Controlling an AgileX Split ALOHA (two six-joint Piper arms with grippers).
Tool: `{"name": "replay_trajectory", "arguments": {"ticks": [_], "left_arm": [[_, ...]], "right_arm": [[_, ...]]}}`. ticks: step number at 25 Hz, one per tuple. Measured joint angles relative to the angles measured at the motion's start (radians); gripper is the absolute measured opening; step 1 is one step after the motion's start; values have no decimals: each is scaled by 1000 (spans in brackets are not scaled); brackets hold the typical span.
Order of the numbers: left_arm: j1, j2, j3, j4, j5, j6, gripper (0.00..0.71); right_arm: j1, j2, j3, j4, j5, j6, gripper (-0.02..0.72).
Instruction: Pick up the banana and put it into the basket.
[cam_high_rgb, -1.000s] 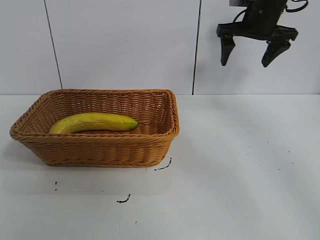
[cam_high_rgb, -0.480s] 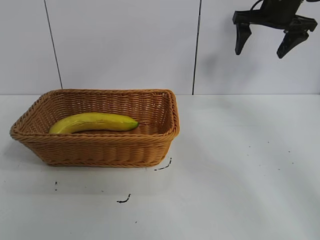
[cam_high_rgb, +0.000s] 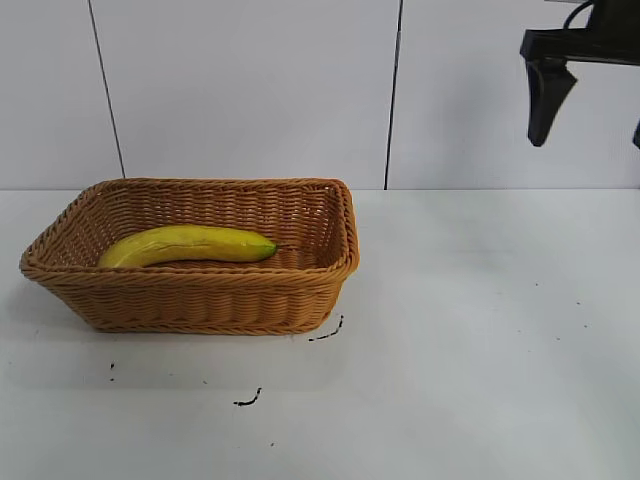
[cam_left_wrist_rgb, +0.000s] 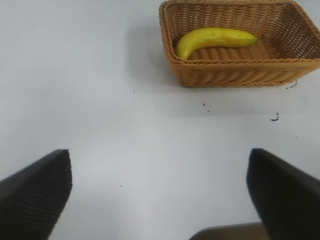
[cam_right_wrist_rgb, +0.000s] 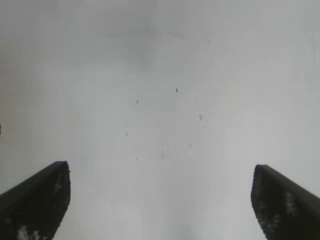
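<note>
The yellow banana (cam_high_rgb: 190, 245) with its greenish tip lies lengthwise inside the tan wicker basket (cam_high_rgb: 200, 300) at the table's left. Both show in the left wrist view, the banana (cam_left_wrist_rgb: 215, 39) in the basket (cam_left_wrist_rgb: 235, 70). My right gripper (cam_high_rgb: 590, 140) hangs open and empty high at the right edge, far from the basket; one finger (cam_high_rgb: 545, 95) shows fully. The right wrist view shows it (cam_right_wrist_rgb: 160, 200) open over bare white table. My left gripper (cam_left_wrist_rgb: 160, 200) is open and empty, well back from the basket, and is out of the exterior view.
The white table (cam_high_rgb: 480, 330) has small black marks (cam_high_rgb: 248, 400) in front of the basket and one (cam_high_rgb: 327, 333) by its right corner. A white panelled wall (cam_high_rgb: 250, 90) stands behind.
My right gripper has moved to the right, away from the basket, and is now partly cut off by the frame edge. The banana and basket have not moved.
</note>
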Motion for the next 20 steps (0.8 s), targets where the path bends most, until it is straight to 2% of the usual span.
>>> {"name": "replay_trajectory", "arguments": {"ticks": [5,10,13,17,20], "left_arm": [[0,0,0,0,0,0,690],[0,0,0,0,0,0,690],[0,0,0,0,0,0,690],[0,0,0,0,0,0,690],[0,0,0,0,0,0,690]], "right_arm": [[0,-234,214,15,1,0,681],[0,-459,370,21,-2,-48,680],[0,-583,462,23,-53,-52,678],[0,-759,597,23,-162,-55,678],[0,-876,688,23,-181,-55,678]]}}
